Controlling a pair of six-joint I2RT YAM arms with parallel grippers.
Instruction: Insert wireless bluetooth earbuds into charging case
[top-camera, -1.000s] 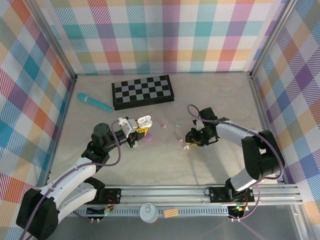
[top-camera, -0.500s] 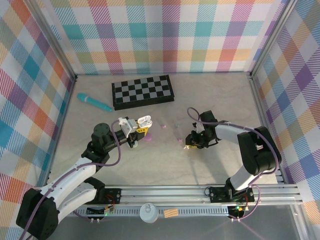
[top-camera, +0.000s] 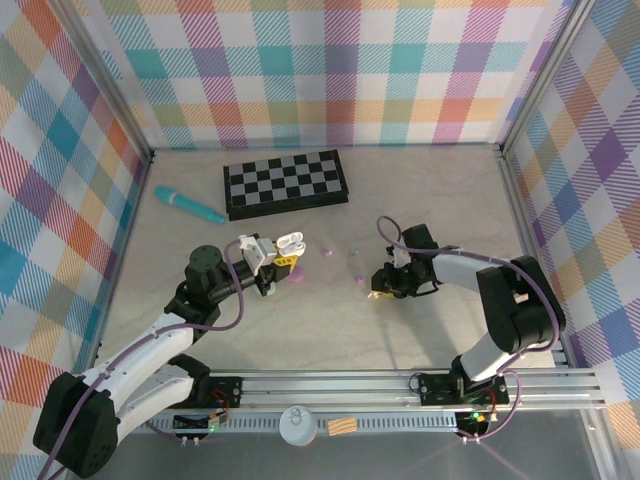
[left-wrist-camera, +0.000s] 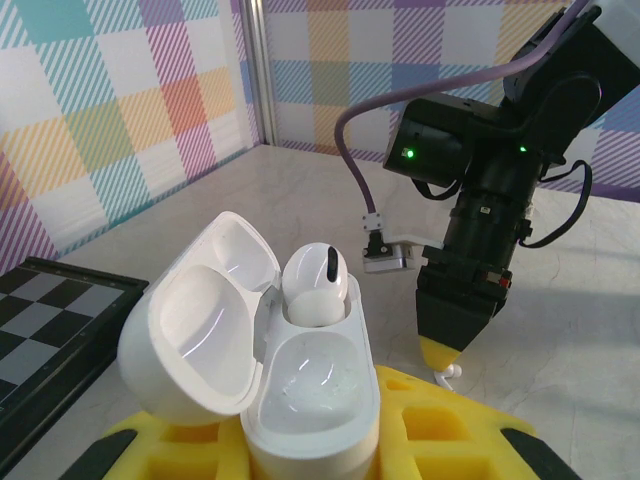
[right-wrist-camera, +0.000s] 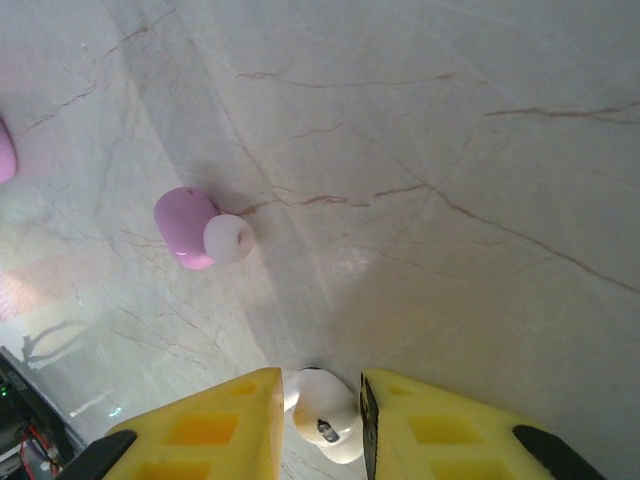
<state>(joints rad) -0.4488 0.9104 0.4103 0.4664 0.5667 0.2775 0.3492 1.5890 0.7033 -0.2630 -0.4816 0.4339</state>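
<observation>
The left pincer (top-camera: 280, 262) is clamped on the white charging case (left-wrist-camera: 312, 405), gripping its lower body between yellow fingers (left-wrist-camera: 440, 430). The case is held off the desk (top-camera: 330, 340), left of centre, with its lid thrown back to the left. It is smooth, glossy and pebble-shaped. One white earbud (left-wrist-camera: 318, 288) already sits in the far socket, a rounded head with a small dark oval slot on top. The nearer socket is a bare, shiny hollow.

Over to the right, the right pincer (right-wrist-camera: 320, 388) points down at the desk. Its two yellow fingers are closed in on either side of a loose white earbud (right-wrist-camera: 328, 425). This bud is tiny, glossy and cream-white, with a dark sensor spot facing up. From where I stand I cannot tell whether it is lifted or resting on the surface.

Just beyond that pincer lies a pink earbud (right-wrist-camera: 186, 226), a small glossy bean with a pale round tip at one end, flat on the marble-look desk. A black-and-grey chessboard (top-camera: 286, 183) lies well behind, toward the back wall.
</observation>
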